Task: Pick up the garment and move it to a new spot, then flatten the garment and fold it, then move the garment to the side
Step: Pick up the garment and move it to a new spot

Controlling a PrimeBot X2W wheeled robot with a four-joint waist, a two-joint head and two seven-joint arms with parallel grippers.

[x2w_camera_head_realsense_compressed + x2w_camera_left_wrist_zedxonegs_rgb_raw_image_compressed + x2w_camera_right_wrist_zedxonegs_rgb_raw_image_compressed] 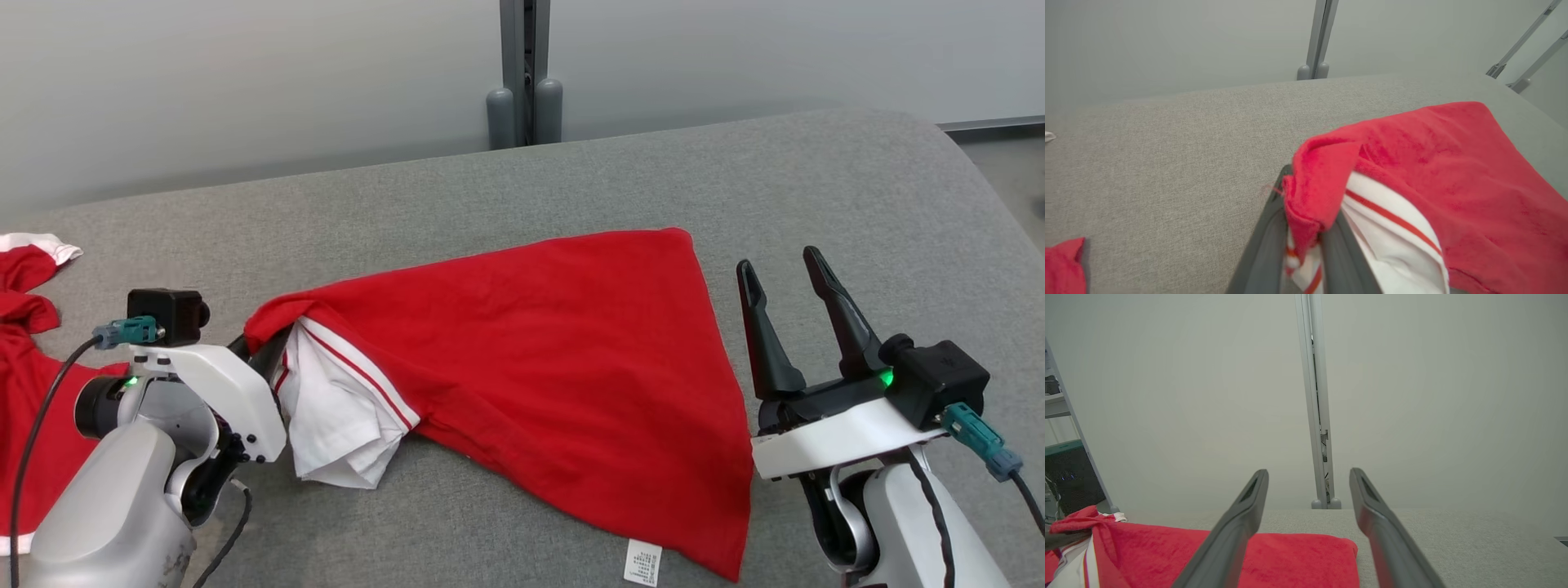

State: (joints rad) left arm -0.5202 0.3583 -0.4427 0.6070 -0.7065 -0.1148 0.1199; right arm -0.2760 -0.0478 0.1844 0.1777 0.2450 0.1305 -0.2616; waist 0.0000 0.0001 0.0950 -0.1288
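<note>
The garment point(555, 343) is a red shirt with a white, red-striped sleeve point(343, 408). It lies spread on the grey padded surface point(571, 180), its left end bunched and lifted. My left gripper point(265, 347) is shut on that bunched end. In the left wrist view, red cloth point(1453, 163) wraps over my left gripper point(1306, 228) and hides the tip of its right finger. My right gripper point(780, 263) stands open just right of the garment's right edge, holding nothing. In the right wrist view the right gripper point(1309, 473) points toward the far wall.
A second red garment point(24, 384) with white trim lies at the surface's far left edge. A grey post point(526, 73) stands behind the surface against a pale wall. A white care label point(642, 563) sticks out near the front. The surface's right corner rounds off.
</note>
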